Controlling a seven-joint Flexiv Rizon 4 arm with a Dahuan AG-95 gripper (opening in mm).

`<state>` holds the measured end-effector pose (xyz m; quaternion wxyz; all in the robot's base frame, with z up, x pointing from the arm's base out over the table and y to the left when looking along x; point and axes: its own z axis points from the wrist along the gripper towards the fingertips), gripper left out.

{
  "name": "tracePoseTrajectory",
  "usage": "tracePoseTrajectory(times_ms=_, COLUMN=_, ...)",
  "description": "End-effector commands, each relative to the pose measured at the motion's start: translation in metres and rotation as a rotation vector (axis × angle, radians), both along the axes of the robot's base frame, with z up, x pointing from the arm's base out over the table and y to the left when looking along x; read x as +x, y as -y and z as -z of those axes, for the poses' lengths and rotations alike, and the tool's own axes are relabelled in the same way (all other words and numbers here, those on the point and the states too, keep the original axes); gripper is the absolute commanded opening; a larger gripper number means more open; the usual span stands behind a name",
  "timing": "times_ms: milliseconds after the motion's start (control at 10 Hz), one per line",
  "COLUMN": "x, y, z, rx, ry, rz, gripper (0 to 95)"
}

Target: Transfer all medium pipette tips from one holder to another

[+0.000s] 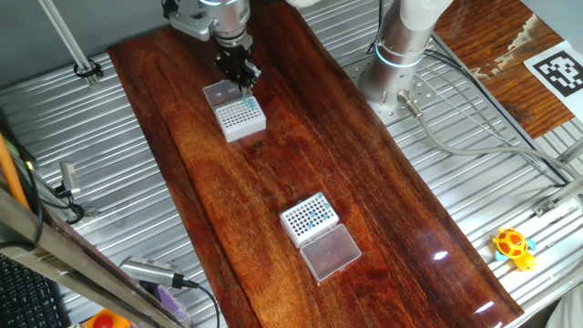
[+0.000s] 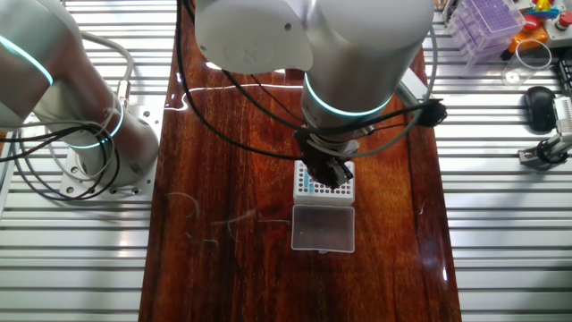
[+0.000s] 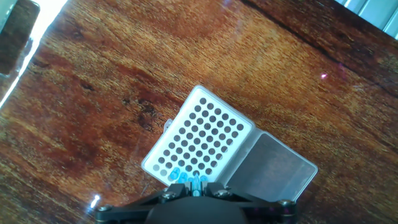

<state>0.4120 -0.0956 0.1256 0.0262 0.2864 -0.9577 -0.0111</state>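
The gripper (image 1: pixel 244 80) hovers at the holder's (image 1: pixel 240 117) 1 o'clock edge over medium pipette tips (image 3: pixel 186 178); its opening I cannot tell.

My counter (image 1: pixel 273 173) is showing as dark red-brown wood, its grain streaky and its varnish glossy enough to be throwing back white glints of light. Ribbed, matt grey metal panels (image 1: pixel 455 173) are flanking it on both sides. The holder (image 3: pixel 198 138) below my gripper (image 3: pixel 194 184) is looking like smooth, matt white plastic, and its hinged lid (image 3: pixel 272 169) is looking clear and slightly frosted. The medium pipette tips (image 3: pixel 186 178) are glinting as translucent blue plastic. My gripper is looking like black, dull metal.
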Motion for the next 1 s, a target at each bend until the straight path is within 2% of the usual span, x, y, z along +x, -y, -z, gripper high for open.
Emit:
tracePoseTrajectory(times_ms=100, x=0.001, y=0.0, z=0.003, rx=0.0, ry=0.004, rz=0.001, gripper=0.0)
tracePoseTrajectory(times_ms=800, x=0.002, y=-0.001, z=0.017, rx=-0.002, ry=0.008, rz=0.004, gripper=0.0)
tracePoseTrajectory(times_ms=900, x=0.002, y=-0.001, z=0.018, rx=-0.004, ry=0.003, rz=0.007, gripper=19.0)
tracePoseTrajectory(times_ms=1000, x=0.002, y=-0.001, z=0.018, rx=-0.005, ry=0.001, rz=0.006, gripper=19.0)
